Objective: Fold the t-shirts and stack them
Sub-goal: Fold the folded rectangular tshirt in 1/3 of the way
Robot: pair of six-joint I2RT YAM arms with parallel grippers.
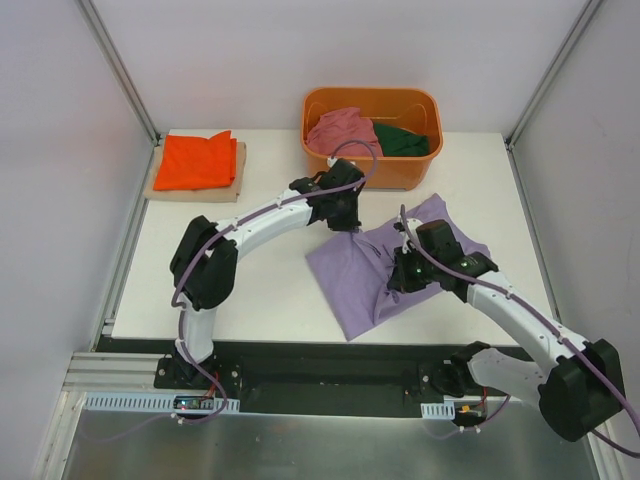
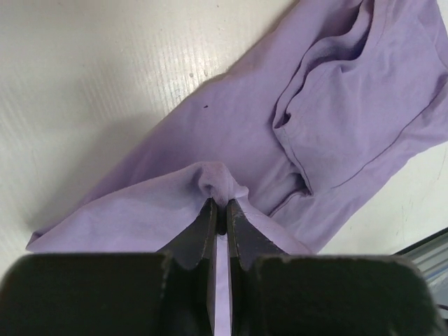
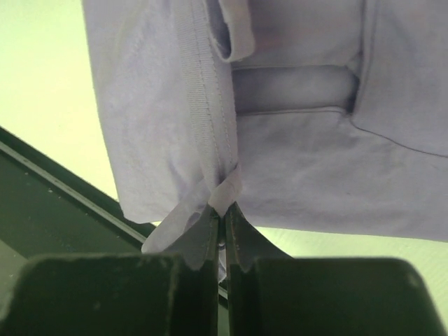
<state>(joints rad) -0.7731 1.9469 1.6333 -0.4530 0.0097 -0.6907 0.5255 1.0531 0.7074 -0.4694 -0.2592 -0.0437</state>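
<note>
top external: orange t-shirt [image 1: 197,160] folded; left fingers [image 2: 203,234], right fingers [image 3: 201,241] clamp lavender t-shirt [image 1: 345,280] mid-fold (pink t-shirt [image 1: 338,128], green t-shirt [image 1: 405,140] unfolded in tub [image 1: 400,172]).

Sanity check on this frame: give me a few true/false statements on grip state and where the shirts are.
1. The left fingers are shut on the lavender t-shirt. True.
2. The right fingers are open and clear of cloth. False: they are shut on a fold of the lavender t-shirt.
3. The orange t-shirt lies folded on a tan board at the far left. True.
4. The orange tub is empty. False: it holds a pink t-shirt and a green t-shirt.
</note>
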